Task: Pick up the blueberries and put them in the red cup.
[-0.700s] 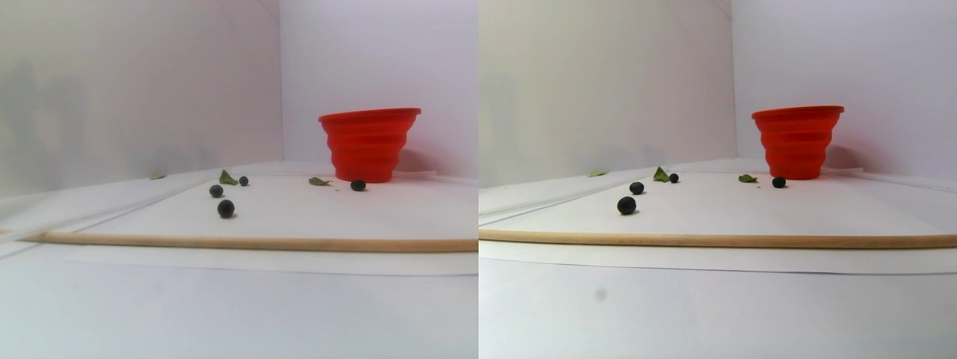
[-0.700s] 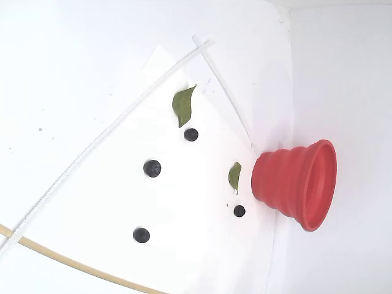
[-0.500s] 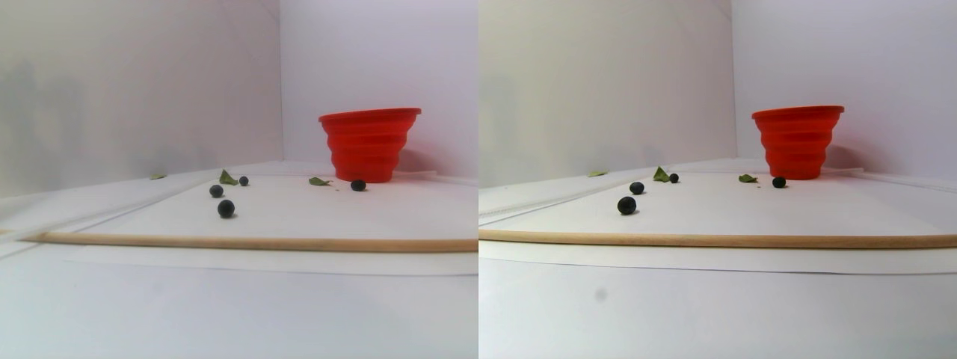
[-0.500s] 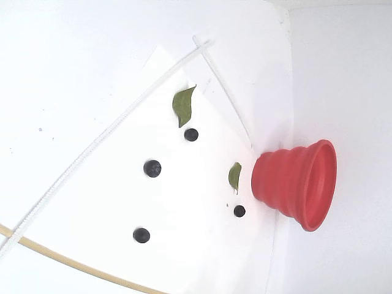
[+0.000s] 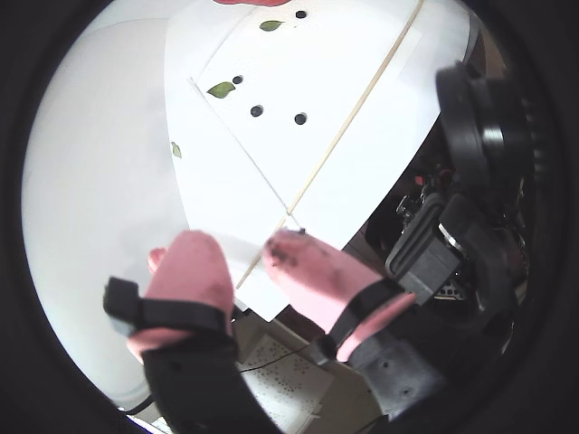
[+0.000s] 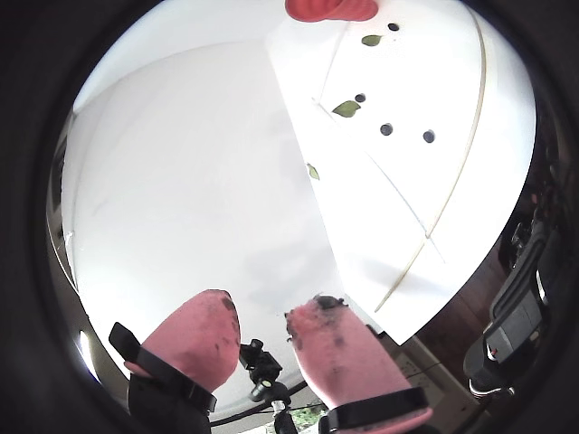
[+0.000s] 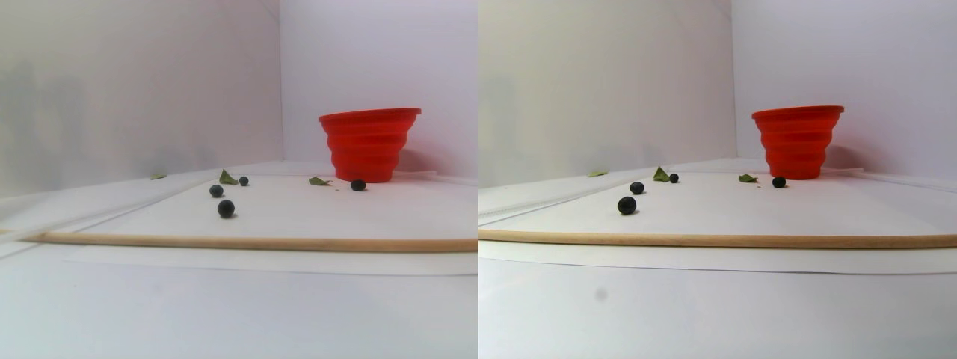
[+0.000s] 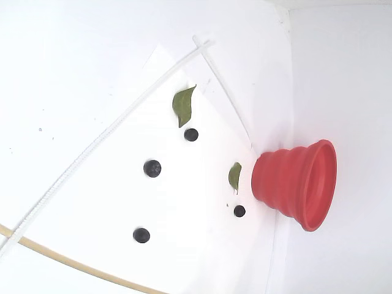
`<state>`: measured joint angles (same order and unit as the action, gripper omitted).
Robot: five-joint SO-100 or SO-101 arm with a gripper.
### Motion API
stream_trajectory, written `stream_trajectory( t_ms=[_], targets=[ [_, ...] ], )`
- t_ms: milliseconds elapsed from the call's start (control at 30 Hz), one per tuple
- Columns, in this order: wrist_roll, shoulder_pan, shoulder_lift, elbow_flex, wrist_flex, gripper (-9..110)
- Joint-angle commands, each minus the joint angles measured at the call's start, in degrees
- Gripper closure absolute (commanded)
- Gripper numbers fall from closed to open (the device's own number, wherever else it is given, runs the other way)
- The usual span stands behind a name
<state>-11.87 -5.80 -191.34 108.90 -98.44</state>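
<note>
We see four small, round, near-black blueberries lying loose on the white worktop, none yet in the bright red, ribbed, tapering cup. In the fixed view the cup stands at the right edge of the sheet, and one berry sits just beside its base. Another lies near the larger green leaf, and the last lies nearest the thin wooden rod, well apart from the cup. A smaller green leaf rests between the berries and the cup, close to its base.

The end effector with its pink padded fingers hangs released, the jaws apart with nothing between them. It is well short of the berries. In a wrist view the berries lie far ahead of the fingertips, beyond the rod, with the cup farther still at the top edge. We judge that the coming move turns on this: everything lies straight ahead and away from the end effector, so it must reach forward over the rod. The berry nearest the rod comes first along that line. Being round, the berries have no long axis to line up with.

We can read no brand, label or writing anywhere.
</note>
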Motion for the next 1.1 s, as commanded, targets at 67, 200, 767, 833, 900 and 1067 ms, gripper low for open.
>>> stream_trajectory(
  t_ms=[67,200,767,833,900,1067],
  targets=[
    [-0.44,-0.7,0.18,-2.55,0.62,91],
    [-0.79,-1.32,0.0,-3.52,0.97,91],
    [-6.06,-0.44,9.14,-5.63,8.61,91],
    [-8.96,-0.79,9.14,-3.87,9.32,91],
    [-11.95,-0.88,9.32,-1.93,9.58,91],
    [-19.34,-0.79,9.67,2.11,10.99,90]
  ],
)
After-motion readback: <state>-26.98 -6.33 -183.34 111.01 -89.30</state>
